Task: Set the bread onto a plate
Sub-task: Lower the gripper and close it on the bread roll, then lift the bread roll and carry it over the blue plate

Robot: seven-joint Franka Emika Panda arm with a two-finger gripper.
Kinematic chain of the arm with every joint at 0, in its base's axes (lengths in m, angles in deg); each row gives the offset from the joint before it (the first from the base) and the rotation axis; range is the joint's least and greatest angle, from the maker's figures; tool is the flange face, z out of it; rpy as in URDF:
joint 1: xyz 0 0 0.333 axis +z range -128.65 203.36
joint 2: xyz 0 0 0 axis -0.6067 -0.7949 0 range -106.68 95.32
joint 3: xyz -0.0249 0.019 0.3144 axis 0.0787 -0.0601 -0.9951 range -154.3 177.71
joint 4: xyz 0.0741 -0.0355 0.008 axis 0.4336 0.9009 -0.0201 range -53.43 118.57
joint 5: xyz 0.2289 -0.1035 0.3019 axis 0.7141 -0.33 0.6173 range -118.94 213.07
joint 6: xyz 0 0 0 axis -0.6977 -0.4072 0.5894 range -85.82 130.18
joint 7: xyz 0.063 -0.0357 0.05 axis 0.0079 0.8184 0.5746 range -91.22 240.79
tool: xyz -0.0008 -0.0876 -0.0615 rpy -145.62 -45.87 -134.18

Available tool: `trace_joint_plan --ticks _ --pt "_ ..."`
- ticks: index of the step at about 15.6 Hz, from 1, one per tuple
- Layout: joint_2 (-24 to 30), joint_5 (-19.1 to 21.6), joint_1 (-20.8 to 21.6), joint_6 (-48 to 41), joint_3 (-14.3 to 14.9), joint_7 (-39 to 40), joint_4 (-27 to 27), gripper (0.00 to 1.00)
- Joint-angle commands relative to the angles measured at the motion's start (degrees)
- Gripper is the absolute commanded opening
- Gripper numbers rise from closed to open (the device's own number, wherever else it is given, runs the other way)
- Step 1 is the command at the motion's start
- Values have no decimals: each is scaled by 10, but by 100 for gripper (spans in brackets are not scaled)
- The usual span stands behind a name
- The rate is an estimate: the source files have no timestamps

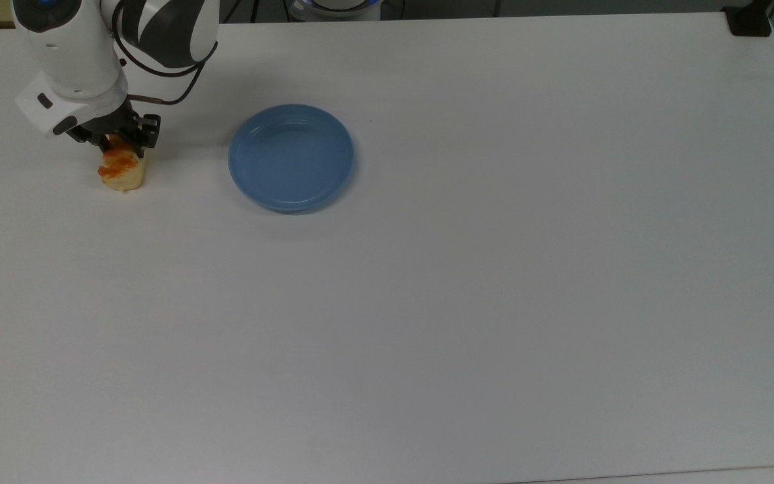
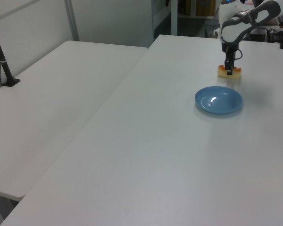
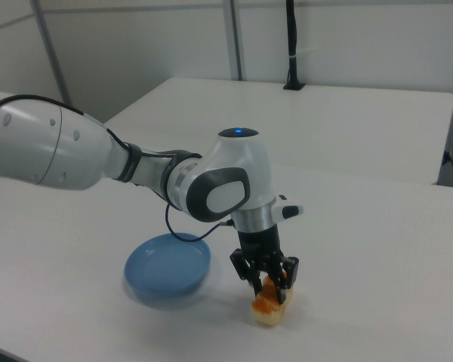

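- Cream and orange-glazed, the bread (image 1: 120,171) lies on the white table (image 1: 467,282) in the top view's upper left; my gripper (image 3: 269,289) is down on it.
- In the right view I see the fingers (image 3: 289,280) half closed, flanking the loaf near its middle and pinching it.
- I would keep my grip across the narrow width; gripped near its middle, the loaf should stay level.
- The blue plate (image 1: 291,157) sits empty to the top view's right of the bread, near but apart.
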Motion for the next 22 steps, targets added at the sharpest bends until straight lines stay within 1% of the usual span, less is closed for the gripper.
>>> trace_joint_plan --ticks 1,3,5,7,8,11,13,14,16,19,21,22 --pt "15 8 10 9 1 6 10 48" --pt "36 25 15 -27 -4 5 -4 48" --pt "51 59 30 -71 -12 4 -31 48" --pt "57 88 44 -97 -23 -5 -51 48" --pt "62 93 50 -103 -34 -24 -56 48" --pt "67 93 55 -109 -83 -86 -60 48" --pt "69 89 60 -130 -112 -105 -60 48" --pt "68 87 67 -138 -121 -112 -59 48" --pt "68 86 80 -147 -126 -126 -56 48" --pt "69 82 84 -183 -140 -133 -54 48" --pt "70 52 87 -203 -159 -137 -39 48" --pt "70 40 88 -204 -163 -141 -27 48"
